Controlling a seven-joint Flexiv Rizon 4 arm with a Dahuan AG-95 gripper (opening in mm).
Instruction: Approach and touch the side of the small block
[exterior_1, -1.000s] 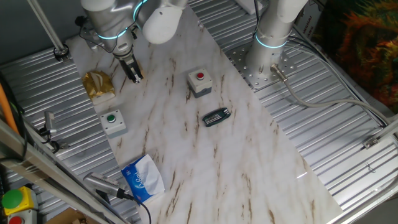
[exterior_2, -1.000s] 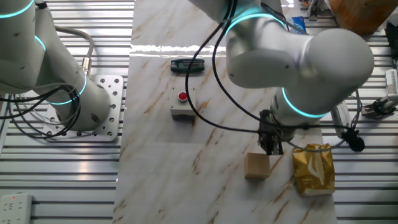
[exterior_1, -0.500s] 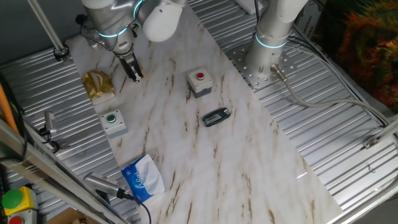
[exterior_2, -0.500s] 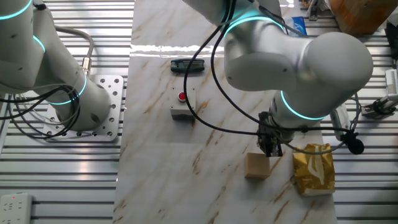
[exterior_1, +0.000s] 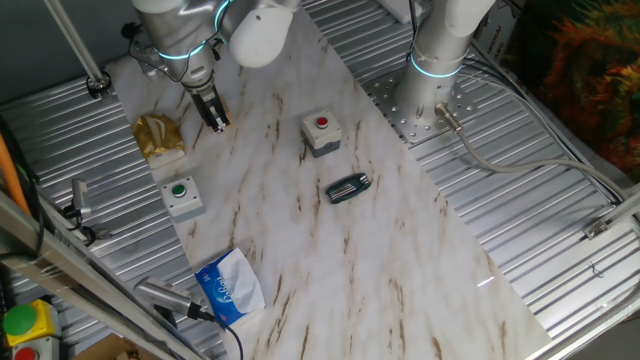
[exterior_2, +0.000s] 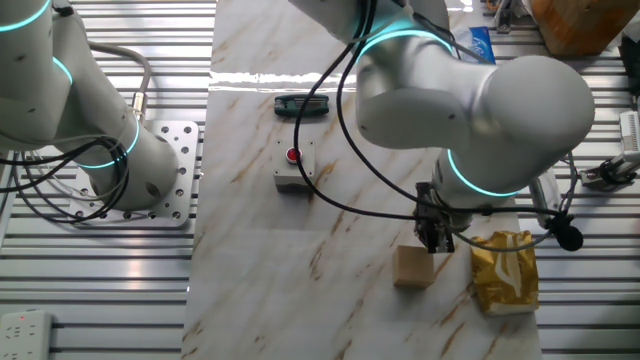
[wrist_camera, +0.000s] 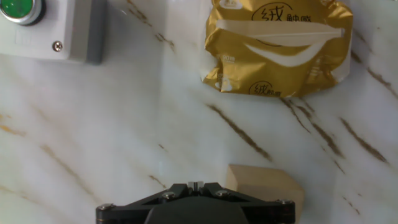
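The small block (exterior_2: 413, 267) is a pale tan wooden cube on the marble table (exterior_2: 260, 250). In the hand view it (wrist_camera: 264, 186) lies at the lower right, close against the right side of my gripper (wrist_camera: 194, 185). The gripper's jaws are shut and hold nothing. In the other fixed view the gripper (exterior_2: 435, 240) points down at the block's upper right edge; I cannot tell whether it touches the block. In one fixed view the gripper (exterior_1: 218, 122) is at the table's far left and the block is hidden.
A gold packet (exterior_2: 505, 270) lies just right of the block, but above it in the hand view (wrist_camera: 277, 46). A grey box with a green button (exterior_1: 181, 196), a grey box with a red button (exterior_1: 321, 133), a black object (exterior_1: 348, 188) and a blue packet (exterior_1: 228, 286) lie on the table.
The gripper has not moved. Nothing else has moved.
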